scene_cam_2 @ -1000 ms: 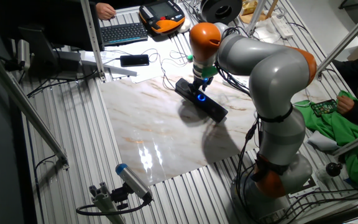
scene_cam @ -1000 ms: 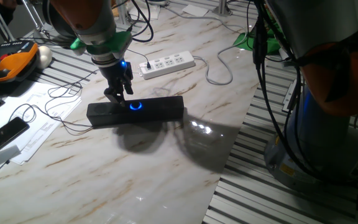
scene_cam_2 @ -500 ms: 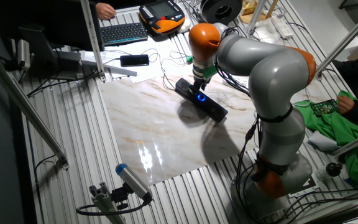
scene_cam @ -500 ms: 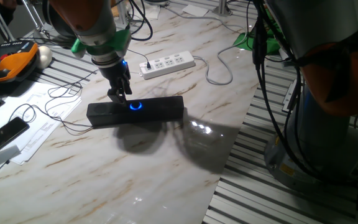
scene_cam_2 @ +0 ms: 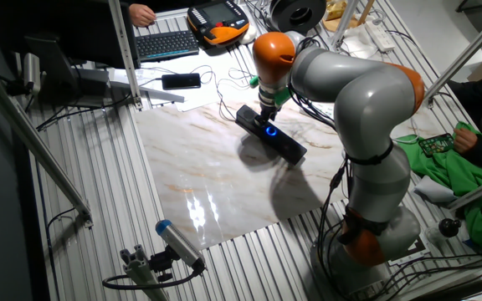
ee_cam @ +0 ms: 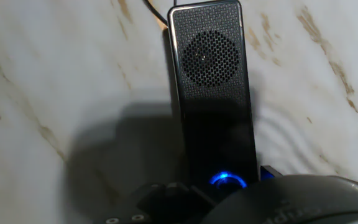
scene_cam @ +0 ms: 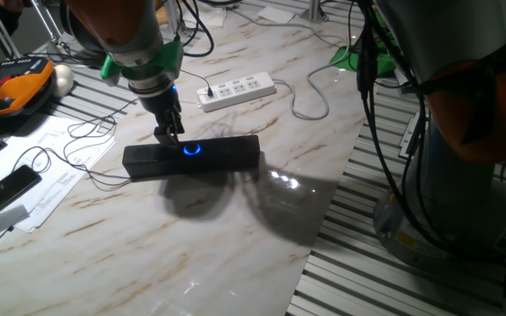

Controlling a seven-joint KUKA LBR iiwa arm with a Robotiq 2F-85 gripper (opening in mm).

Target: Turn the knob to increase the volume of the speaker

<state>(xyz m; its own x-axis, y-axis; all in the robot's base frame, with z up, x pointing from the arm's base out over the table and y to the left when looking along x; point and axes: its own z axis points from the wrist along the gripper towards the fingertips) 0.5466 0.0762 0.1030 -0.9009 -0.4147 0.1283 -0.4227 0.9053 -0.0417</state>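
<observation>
The speaker [scene_cam: 222, 156] is a long black bar lying on the marble table, also seen in the other fixed view [scene_cam_2: 284, 146] and running up the hand view [ee_cam: 211, 81]. Its knob [scene_cam: 191, 149] glows with a blue ring at the bar's middle [scene_cam_2: 269, 130] [ee_cam: 229, 180]. My gripper [scene_cam: 170, 134] [scene_cam_2: 264, 115] points down over the bar's top, just left of the knob. The fingers look narrow and dark, and the gap between them does not show. In the hand view only dark gripper parts fill the bottom edge beside the ring.
A white power strip [scene_cam: 235, 90] lies behind the speaker with cables trailing around it. A flat black phone [scene_cam: 3, 191] and papers sit at the left, beside an orange pendant [scene_cam: 20, 88]. A person's hand [scene_cam_2: 143, 14] rests by a keyboard [scene_cam_2: 167, 43].
The hand has turned at the wrist, so the fingers look narrower than a second ago. The speaker has not moved.
</observation>
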